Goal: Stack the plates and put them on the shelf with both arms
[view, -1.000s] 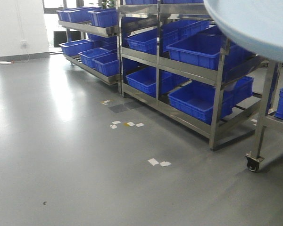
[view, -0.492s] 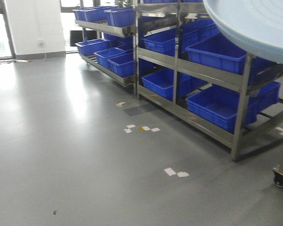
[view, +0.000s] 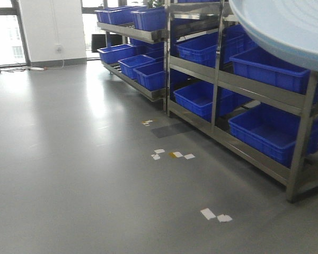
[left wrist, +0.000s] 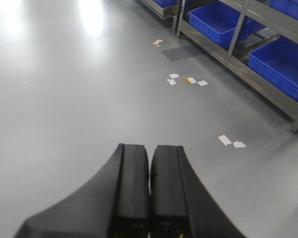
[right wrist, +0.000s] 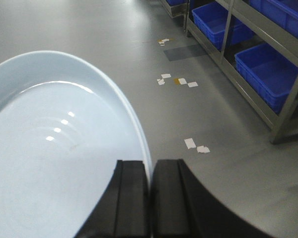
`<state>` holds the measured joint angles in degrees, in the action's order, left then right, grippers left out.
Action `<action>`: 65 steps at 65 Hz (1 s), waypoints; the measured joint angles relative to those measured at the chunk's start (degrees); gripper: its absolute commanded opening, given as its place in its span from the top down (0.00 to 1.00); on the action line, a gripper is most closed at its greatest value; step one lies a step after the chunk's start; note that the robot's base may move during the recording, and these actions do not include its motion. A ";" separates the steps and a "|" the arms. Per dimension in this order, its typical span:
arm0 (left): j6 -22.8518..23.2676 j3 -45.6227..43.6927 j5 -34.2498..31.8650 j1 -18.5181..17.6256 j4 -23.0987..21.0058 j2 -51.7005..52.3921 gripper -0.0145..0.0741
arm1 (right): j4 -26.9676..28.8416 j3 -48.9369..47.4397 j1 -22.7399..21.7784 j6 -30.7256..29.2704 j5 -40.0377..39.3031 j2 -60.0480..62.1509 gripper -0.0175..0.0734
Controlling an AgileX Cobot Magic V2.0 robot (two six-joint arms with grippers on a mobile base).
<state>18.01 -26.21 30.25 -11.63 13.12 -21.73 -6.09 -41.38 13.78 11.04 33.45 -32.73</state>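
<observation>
Pinching a glossy bluish plate (right wrist: 52, 153) is right end effector (right wrist: 150, 166); left end effector (left wrist: 150, 148) clenched.

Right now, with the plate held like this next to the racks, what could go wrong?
1. The plate is pinched only at its rim by the right jaws, most of it overhanging; it could tilt or slip out.
2. The left jaws are shut on nothing, so the plate has no second support.
3. The steel rack of blue bins stands near on the right; swinging the plate that way might clip an upright.
</observation>
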 measured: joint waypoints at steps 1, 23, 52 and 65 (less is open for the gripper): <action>0.00 0.00 0.00 0.00 0.00 0.00 0.74 | 0.00 0.00 0.00 0.00 0.00 0.00 0.78; 0.00 0.00 0.00 0.00 0.00 0.00 0.74 | 0.00 0.00 0.00 0.00 0.00 0.00 0.78; 0.00 0.00 0.00 0.00 0.00 -0.13 0.74 | 0.00 0.00 0.00 0.00 0.00 0.00 0.78; 0.00 0.00 0.00 0.00 0.00 -0.13 0.74 | 0.00 0.00 0.00 0.00 0.00 0.00 0.78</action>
<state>18.01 -26.21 30.25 -11.63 13.12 -21.86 -6.09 -41.38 13.78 11.04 33.45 -32.73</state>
